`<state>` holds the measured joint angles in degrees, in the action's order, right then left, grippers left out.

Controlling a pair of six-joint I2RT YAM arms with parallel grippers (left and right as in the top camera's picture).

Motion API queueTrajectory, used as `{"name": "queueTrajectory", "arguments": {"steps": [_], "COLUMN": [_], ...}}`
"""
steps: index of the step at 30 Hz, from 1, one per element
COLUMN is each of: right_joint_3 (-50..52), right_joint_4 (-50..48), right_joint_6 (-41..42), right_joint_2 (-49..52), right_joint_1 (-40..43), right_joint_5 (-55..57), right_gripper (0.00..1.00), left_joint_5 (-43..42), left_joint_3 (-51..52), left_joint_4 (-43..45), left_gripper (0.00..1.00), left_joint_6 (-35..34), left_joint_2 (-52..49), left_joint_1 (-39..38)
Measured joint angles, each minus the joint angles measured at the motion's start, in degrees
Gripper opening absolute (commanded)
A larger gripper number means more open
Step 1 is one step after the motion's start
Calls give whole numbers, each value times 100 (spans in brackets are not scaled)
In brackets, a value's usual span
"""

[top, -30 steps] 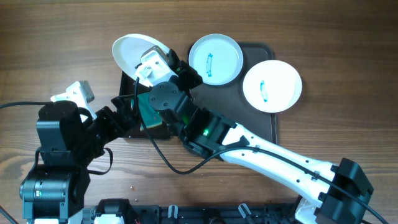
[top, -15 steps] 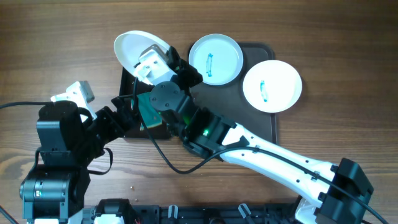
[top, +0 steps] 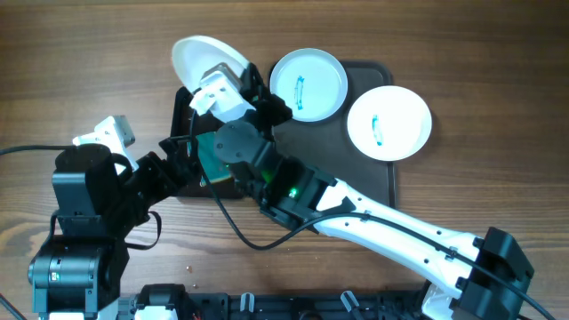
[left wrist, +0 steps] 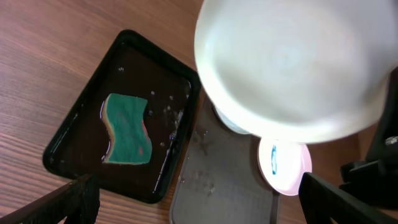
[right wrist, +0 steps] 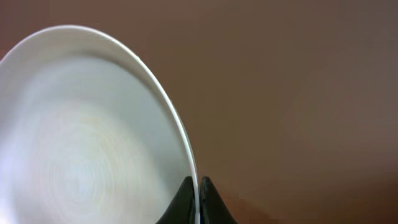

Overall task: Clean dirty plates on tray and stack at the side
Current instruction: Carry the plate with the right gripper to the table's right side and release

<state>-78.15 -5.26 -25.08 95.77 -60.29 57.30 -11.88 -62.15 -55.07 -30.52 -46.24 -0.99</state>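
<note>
Green sponge at far left, lying flat in the black tray with beads of water around it. That is all the tray holds. My left pincer hangs above it, fingers spread wide, nothing between them.

Next along is the held plate. My right pincer is closed on its rim, a thin edge pinch and no more. The plate is tipped up over the far end of the black tray, partly out over the wooden table. I can make out no smear on it, though both wrist views blur it.

Here's my worry. With a grip this narrow, and the plate possibly wet, it could swivel between the fingers or slide out if I swing fast. A drop from here would hit the tray's edge or the table. My two arms are also crowded together over the black tray, so a careless turn could knock one against the other.

Moving right, the middle plate lies at the far left corner of the brown tray, overhanging its rim and just beside my wrist. A clipped edge could skid it off. Then comes the right-hand plate, flat on the same tray, its rim out past the tray's right edge. Each shows a teal smear at its centre, so both are yet to be cleaned. No stack has started that I can see.
</note>
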Motion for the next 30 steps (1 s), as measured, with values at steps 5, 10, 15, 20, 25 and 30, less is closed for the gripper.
{"name": "queueTrajectory", "arguments": {"steps": [5,10,15,20,25,30], "right_joint_3": [-20,-11,-11,-9,-11,-11], "right_joint_4": [2260,3309,3716,4153,4730,5490], "right_joint_6": [2111,4057,5333,6126,6376,6404], "right_joint_2": [-9,-9,-24,-457,-1327,-1945], "right_joint_1": [7,358,1425,3086,4498,5858], "right_joint_5": [-105,-1467,-3438,-5473,-6236,-6546], "right_gripper": [4,4,4,4,4,4], "left_joint_5": [-2,-2,-2,-2,-2,-2], "left_joint_3": [0,0,0,0,0,0], "left_joint_4": [-2,0,0,-2,0,-2], "left_gripper": [100,100,100,100,100,100], "left_joint_6": [0,0,0,0,0,0], "left_joint_2": [0,0,0,0,0,0], "left_joint_1": [0,0,0,0,0,0]}}
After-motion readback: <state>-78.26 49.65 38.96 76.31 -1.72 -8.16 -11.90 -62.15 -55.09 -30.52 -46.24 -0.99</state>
